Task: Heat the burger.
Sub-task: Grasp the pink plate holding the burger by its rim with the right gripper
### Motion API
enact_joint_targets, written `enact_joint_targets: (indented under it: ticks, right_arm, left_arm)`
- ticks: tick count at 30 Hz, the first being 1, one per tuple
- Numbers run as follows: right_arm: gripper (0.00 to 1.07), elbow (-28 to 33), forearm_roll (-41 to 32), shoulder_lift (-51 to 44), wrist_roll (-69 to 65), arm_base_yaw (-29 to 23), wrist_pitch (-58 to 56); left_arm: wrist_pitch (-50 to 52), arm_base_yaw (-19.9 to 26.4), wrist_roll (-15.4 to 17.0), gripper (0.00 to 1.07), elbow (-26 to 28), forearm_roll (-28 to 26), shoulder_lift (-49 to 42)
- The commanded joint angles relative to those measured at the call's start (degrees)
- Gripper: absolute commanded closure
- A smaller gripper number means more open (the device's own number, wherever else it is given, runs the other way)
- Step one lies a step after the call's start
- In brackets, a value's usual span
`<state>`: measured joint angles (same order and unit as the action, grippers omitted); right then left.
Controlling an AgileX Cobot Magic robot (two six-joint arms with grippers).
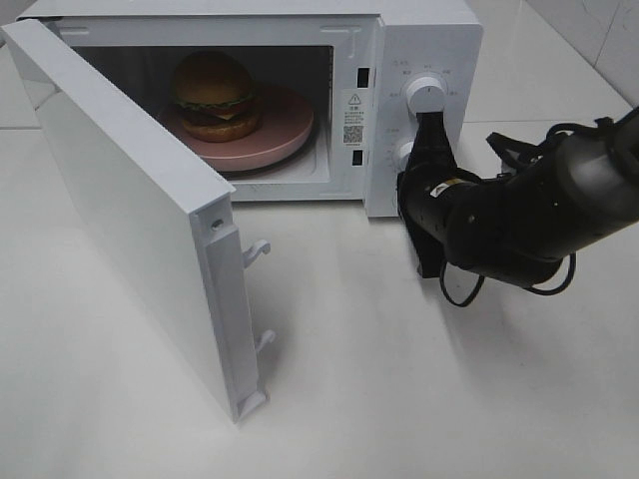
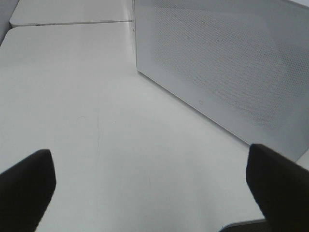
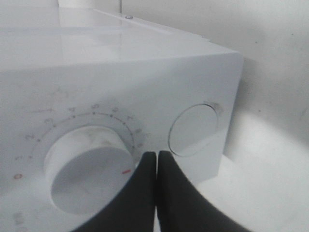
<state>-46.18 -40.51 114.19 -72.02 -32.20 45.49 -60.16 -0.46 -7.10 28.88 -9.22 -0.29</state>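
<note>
Burger (image 1: 213, 92) on pink plate (image 1: 292, 138) inside open microwave (image 1: 424, 40).
Left gripper (image 2: 149, 153) spread wide near the door (image 2: 222, 63); right gripper (image 3: 156, 162) pressed together, empty, just beside a dial (image 3: 89, 166).

This looks like a mock kitchen corner in a robot test space. A boxy white countertop microwave oven (image 1: 424, 40) with round white dials (image 1: 426, 97) stands on a plain, glossy white tabletop (image 1: 399, 379) before a white tiled wall (image 1: 599, 35). A black jointed robot arm (image 1: 539, 210) reaches in over the tabletop.
</note>
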Motion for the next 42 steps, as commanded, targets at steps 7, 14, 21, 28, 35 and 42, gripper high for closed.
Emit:
enact_joint_targets:
  ticks: [7, 14, 21, 28, 35, 42]
  right_arm:
    - [1.07, 6.19, 5.96, -7.96, 6.3, -0.17, -11.34]
    - [1.07, 6.82, 5.84, -13.24, 19.48, -0.17, -20.23]
    - [1.07, 6.7, 5.61, -17.65, 40.28, 0.0, -31.34]
    - [1.07, 5.67, 6.13, -19.37, 59.59, 0.0, -44.86]
    - [1.07, 2.41, 9.74, -20.51, 70.36, 0.0, -55.41]
    - [1.07, -3.72, 21.14, -21.08, 77.98, 1.38, -70.3]
  left_arm:
    - [0.63, 0.17, 0.0, 0.06, -0.17, -0.29, -1.15]
    - [0.63, 0.17, 0.0, 0.06, -0.17, -0.29, -1.15]
    - [0.63, 0.17, 0.0, 0.06, -0.17, -0.29, -1.15]
    - [0.63, 0.17, 0.0, 0.06, -0.17, -0.29, -1.15]
    - [0.63, 0.17, 0.0, 0.06, -0.17, -0.29, -1.15]
    - [0.63, 0.17, 0.0, 0.06, -0.17, -0.29, -1.15]
